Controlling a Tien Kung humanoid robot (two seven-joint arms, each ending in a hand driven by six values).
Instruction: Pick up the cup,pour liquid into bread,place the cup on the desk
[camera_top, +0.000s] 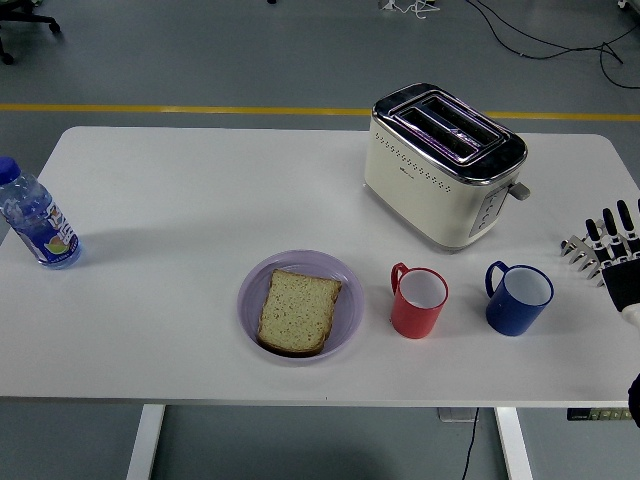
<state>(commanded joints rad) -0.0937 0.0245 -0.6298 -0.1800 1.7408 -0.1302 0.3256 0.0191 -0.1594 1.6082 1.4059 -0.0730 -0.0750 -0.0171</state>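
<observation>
A blue cup (518, 298) stands upright on the white table (180, 200), handle to the left. Left of it a red cup (418, 301) stands upright, also with its handle to the left. A slice of bread (298, 310) lies on a lilac plate (255, 320) near the table's front. My right hand (612, 250) is at the picture's right edge, well right of the blue cup, with fingers spread and holding nothing. The left arm is out of the picture.
A cream toaster (444, 165) with two slots stands behind the cups. A water bottle (33, 219) stands at the table's far left edge.
</observation>
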